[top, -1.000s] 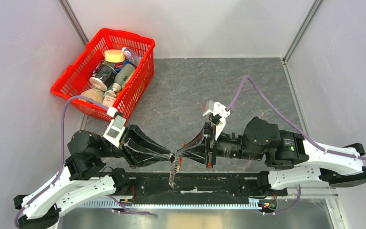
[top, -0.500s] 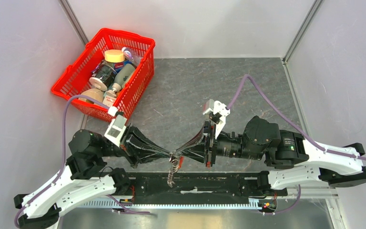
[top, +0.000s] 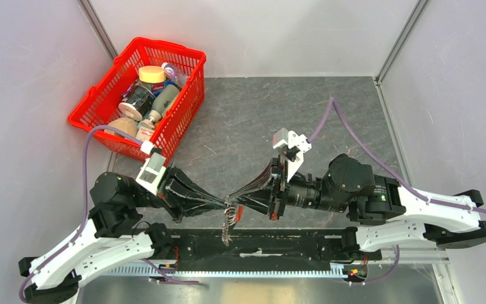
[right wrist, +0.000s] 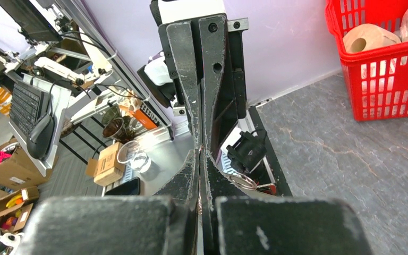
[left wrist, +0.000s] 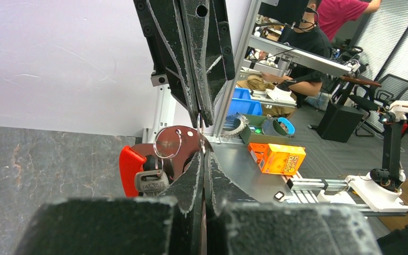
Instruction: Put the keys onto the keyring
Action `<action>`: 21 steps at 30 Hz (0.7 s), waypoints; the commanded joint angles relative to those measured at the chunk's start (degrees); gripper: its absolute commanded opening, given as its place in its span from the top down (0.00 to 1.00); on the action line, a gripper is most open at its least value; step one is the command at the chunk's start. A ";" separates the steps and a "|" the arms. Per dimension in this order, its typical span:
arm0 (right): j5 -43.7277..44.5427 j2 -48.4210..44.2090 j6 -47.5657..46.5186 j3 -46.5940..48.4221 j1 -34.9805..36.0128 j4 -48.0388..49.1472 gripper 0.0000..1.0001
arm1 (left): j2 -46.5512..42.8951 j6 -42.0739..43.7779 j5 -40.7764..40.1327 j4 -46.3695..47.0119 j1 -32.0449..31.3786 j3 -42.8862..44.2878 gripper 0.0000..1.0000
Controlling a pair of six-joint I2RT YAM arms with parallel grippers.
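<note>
so the silvery metal keyring with the curved bright red tag (top: 228, 221) is dangling in mid-air low in the middle of the top view, just above the black rail (top: 291, 244) that runs along the bottom edge. In the left wrist view you can make out a thin wire loop with the red tag (left wrist: 130, 164) beside it, and one small silver key hanging at the bottom of that bunch. Can't tell if there are more keys in there. The left hand (top: 225, 204) and the right hand (top: 235, 200) meet tip to tip right over it, both pinched tight, and each wrist view shows a thin strand of the keyring caught between its fingers. Everything sits over the grey stone-look surface (top: 329, 107). Well apart, in the upper left of the frame, there's a red plastic basket (top: 186, 104) full of bottles and jars.
</note>
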 commanded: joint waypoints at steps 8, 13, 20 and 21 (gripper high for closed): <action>-2.30 -2.68 -0.25 -4.96 -0.24 17.36 1.00 | -0.17 -0.29 1.16 1.17 0.06 0.62 0.98; -2.96 -2.06 -0.33 -5.45 -0.20 18.60 1.00 | -0.10 -0.42 1.13 1.18 0.08 1.01 0.98; 0.16 -2.59 -0.65 -6.82 -0.29 17.09 1.00 | -0.58 -0.64 0.97 1.04 0.11 1.22 0.98; 1.22 -3.20 -0.91 -7.31 -0.29 16.68 1.00 | -0.90 -0.66 0.77 0.87 0.07 1.11 0.98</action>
